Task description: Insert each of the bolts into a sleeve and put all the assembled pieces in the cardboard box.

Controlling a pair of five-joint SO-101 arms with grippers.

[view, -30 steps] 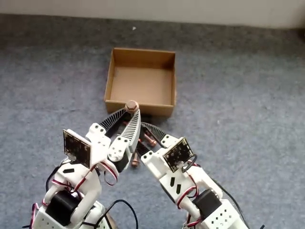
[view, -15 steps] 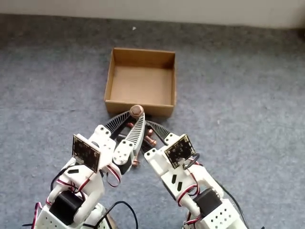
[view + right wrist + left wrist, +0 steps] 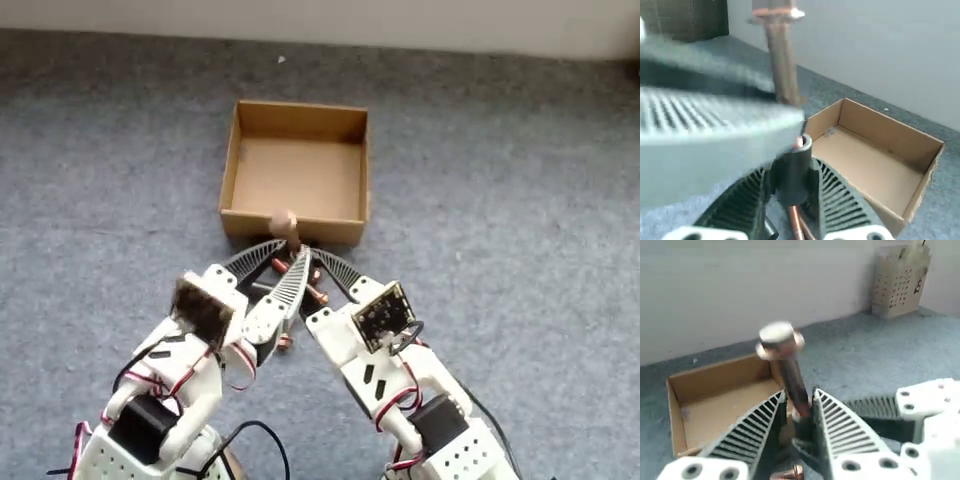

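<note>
My left gripper point(image 3: 799, 407) is opening around a copper bolt point(image 3: 784, 357) that stands upright, head up. From above, the bolt head point(image 3: 283, 222) sits just in front of the cardboard box point(image 3: 240, 165), with the left gripper point(image 3: 291, 250) below it. My right gripper point(image 3: 791, 182) is shut on a dark sleeve point(image 3: 792, 170), held upright. The bolt point(image 3: 782, 65) rises straight out of the sleeve's top, its lower end at the sleeve's mouth. The right gripper point(image 3: 312, 268) meets the left one from the right side. The box point(image 3: 890, 135) holds nothing.
Loose copper bolts point(image 3: 318, 293) lie on the grey carpet under the two grippers, one more point(image 3: 285, 341) nearer the arm bases. Another bolt point(image 3: 790, 472) lies under my left gripper. A perforated holder point(image 3: 897, 280) stands by the far wall.
The left arm has come down and tipped its wrist, carrying the bolt slightly right and away from the box, to the sleeve's mouth. The right arm has barely shifted.
</note>
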